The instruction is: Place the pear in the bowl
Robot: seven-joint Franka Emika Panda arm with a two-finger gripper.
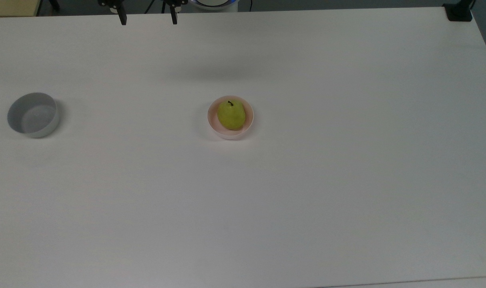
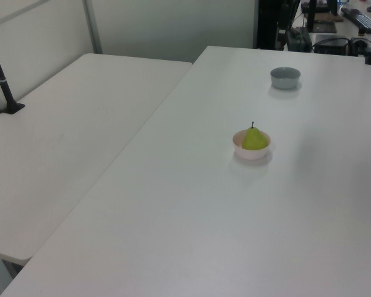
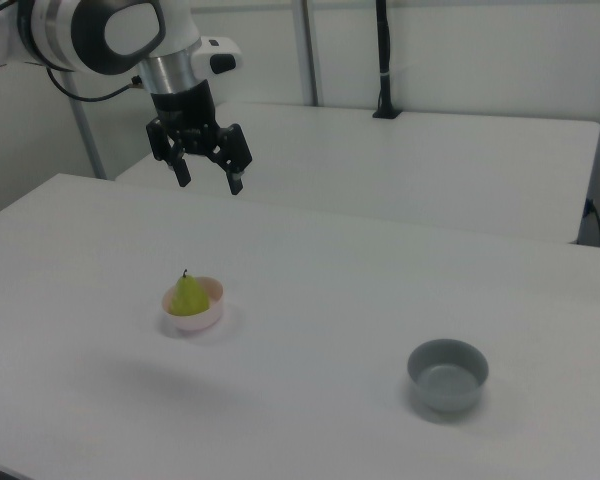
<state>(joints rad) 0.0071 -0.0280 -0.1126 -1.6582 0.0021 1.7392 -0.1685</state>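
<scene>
Hand spread wide, empty, high above the bench, well apart from the pear. Pear sits upright inside the pink bowl; grey bowl unused. Placing looks done; next likely just retreat.

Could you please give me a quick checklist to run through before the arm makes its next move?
1. Pear inside the pink bowl: ok, it sits in the bowl, stem up.
2. Gripper empty: ok, open with nothing between the fingers.
3. Gripper clear of the pear: ok, raised well above the table.
4. Pink bowl upright and flat on the table: ok.
5. Grey bowl undisturbed: ok, upright and empty, far from the pink bowl.
</scene>
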